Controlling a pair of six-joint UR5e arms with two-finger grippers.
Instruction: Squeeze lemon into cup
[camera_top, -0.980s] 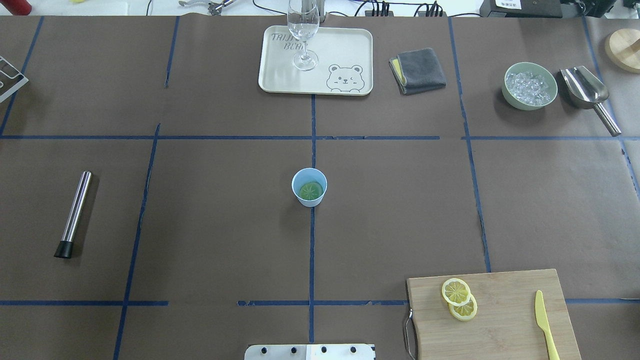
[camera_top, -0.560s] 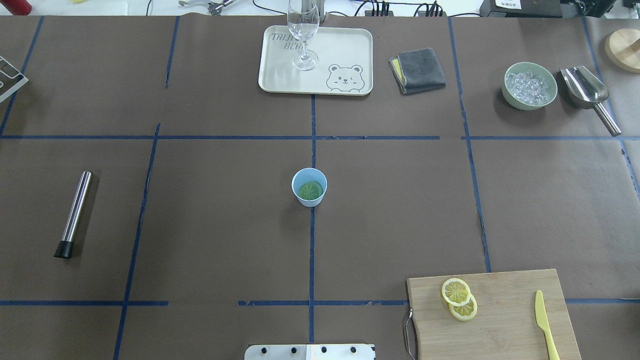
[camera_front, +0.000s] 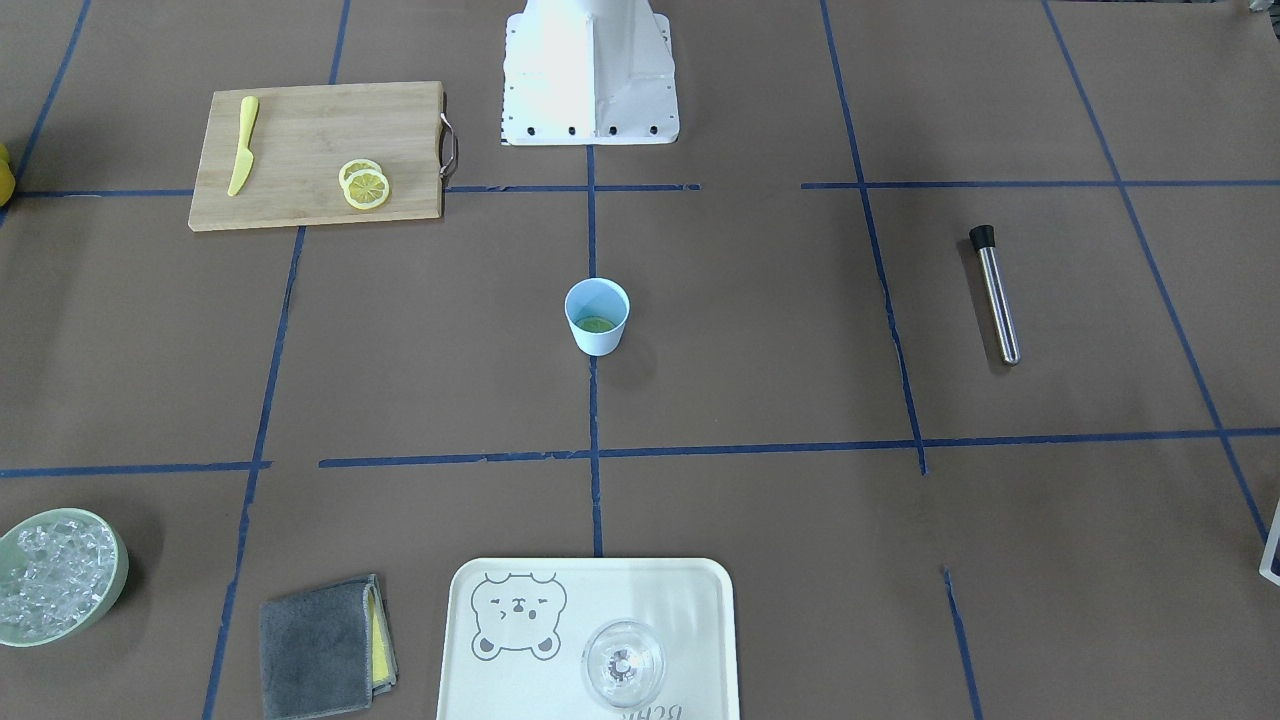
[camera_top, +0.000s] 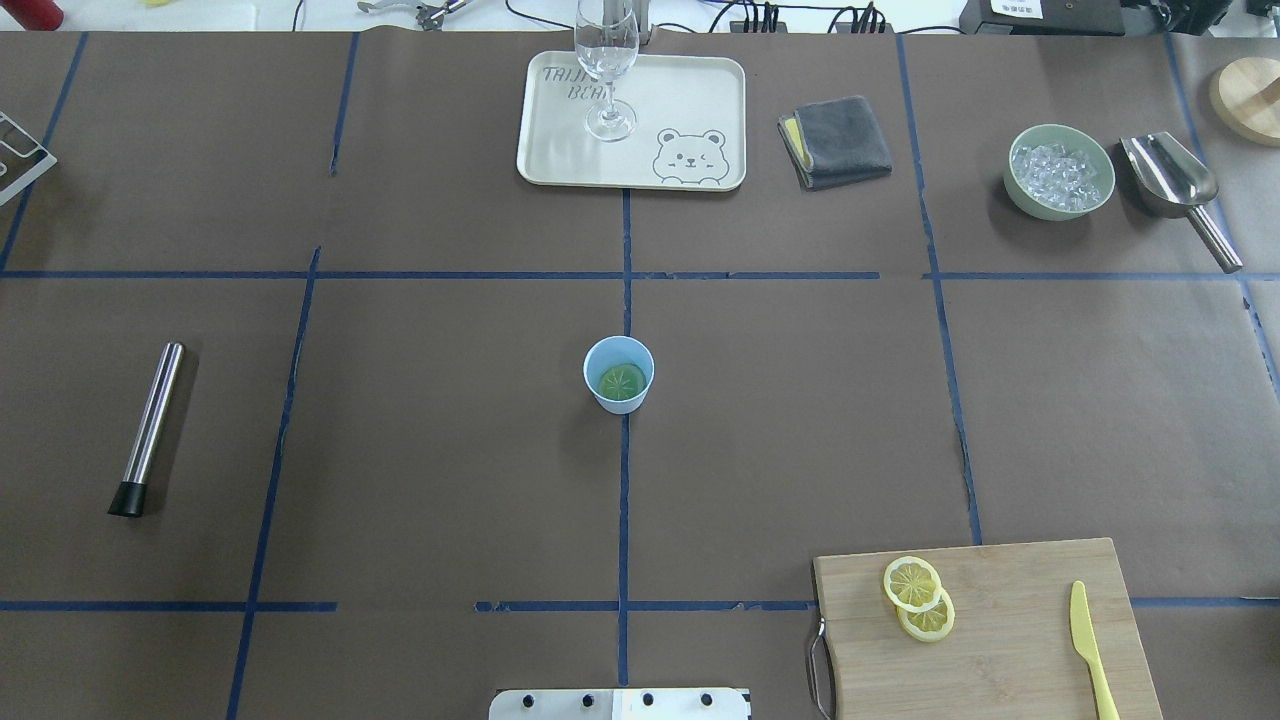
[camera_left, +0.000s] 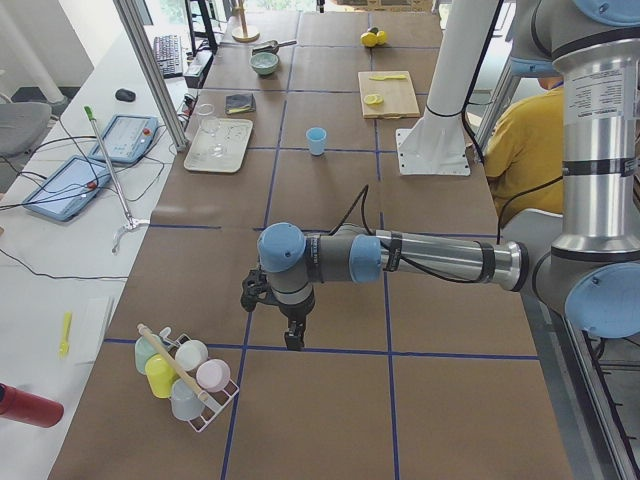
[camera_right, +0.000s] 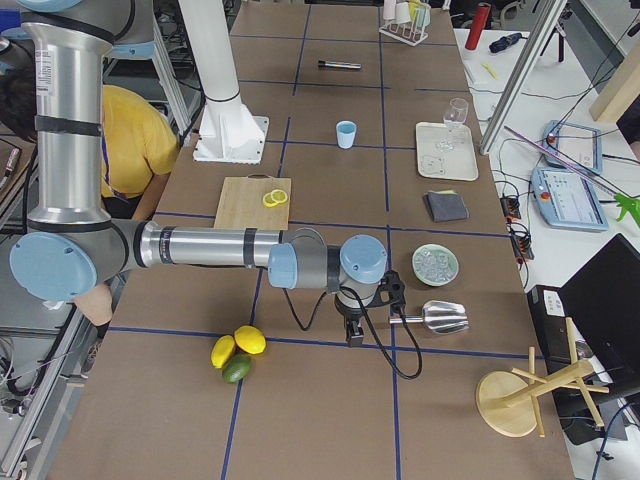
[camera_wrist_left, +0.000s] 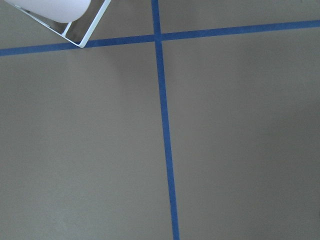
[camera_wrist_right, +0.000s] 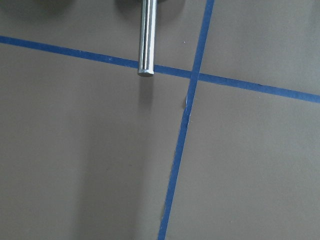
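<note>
The light-blue cup (camera_top: 598, 356) stands at the table's middle, also in the front view (camera_front: 598, 340). A greenish round slice (camera_top: 622, 381) lies flat inside it. Two lemon slices (camera_top: 912, 582) overlap on the wooden cutting board (camera_top: 1010, 640), near right. Neither gripper shows in the overhead or front view. My left gripper (camera_left: 293, 340) hangs low over the table's far left end, beside a rack of cups. My right gripper (camera_right: 352, 336) hangs low over the far right end, near the scoop handle. I cannot tell whether either is open or shut.
A yellow knife (camera_top: 1092, 650) lies on the board. A tray (camera_top: 690, 100) with a clear glass (camera_top: 606, 60) is at the back, then a grey cloth (camera_top: 836, 140), an ice bowl (camera_top: 1058, 172) and a metal scoop (camera_top: 1175, 190). A steel muddler (camera_top: 148, 430) lies at the left.
</note>
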